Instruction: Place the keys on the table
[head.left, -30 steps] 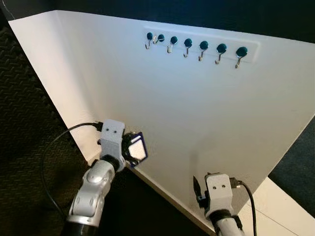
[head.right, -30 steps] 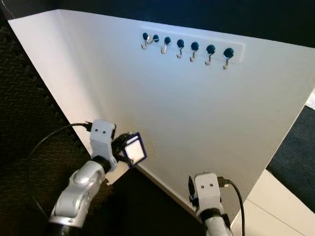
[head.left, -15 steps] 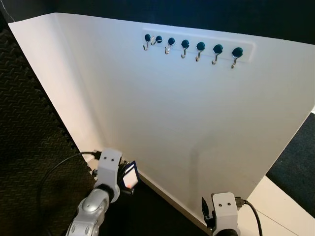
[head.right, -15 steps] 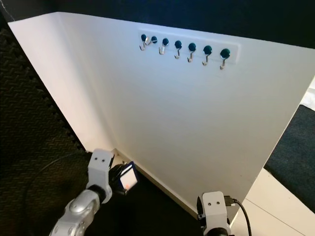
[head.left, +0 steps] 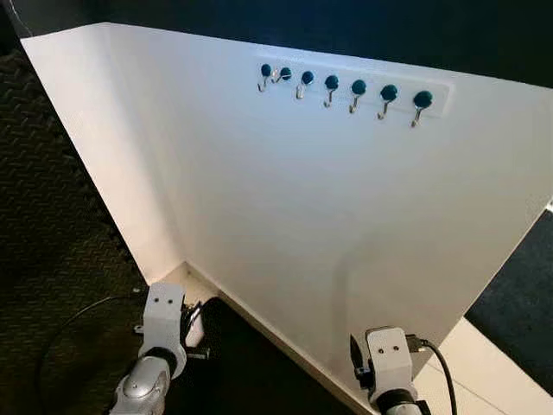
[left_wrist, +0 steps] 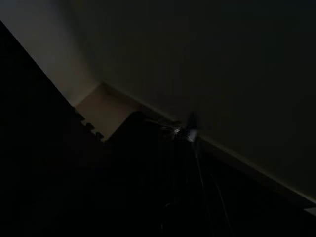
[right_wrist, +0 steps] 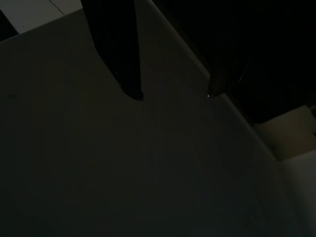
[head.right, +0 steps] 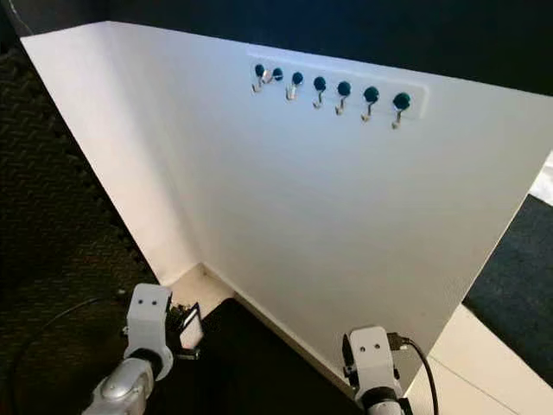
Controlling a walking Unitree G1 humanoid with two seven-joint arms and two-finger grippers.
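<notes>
A tall white wall panel (head.left: pixel 285 199) carries a white rail of 7 teal-knobbed metal hooks (head.left: pixel 350 86) near its top edge, with dark textured foam floor mats (head.left: pixel 52 225) at its foot. The left gripper (head.right: pixel 190 331) hangs low beside the base of the panel with a small light tag-like piece, apparently the keys (left_wrist: pixel 190 132), at its fingertips, though how wide its fingers stand cannot be told. The right gripper (right_wrist: pixel 173 94) is low near the panel too, its 2 black fingers parted with nothing between them.
</notes>
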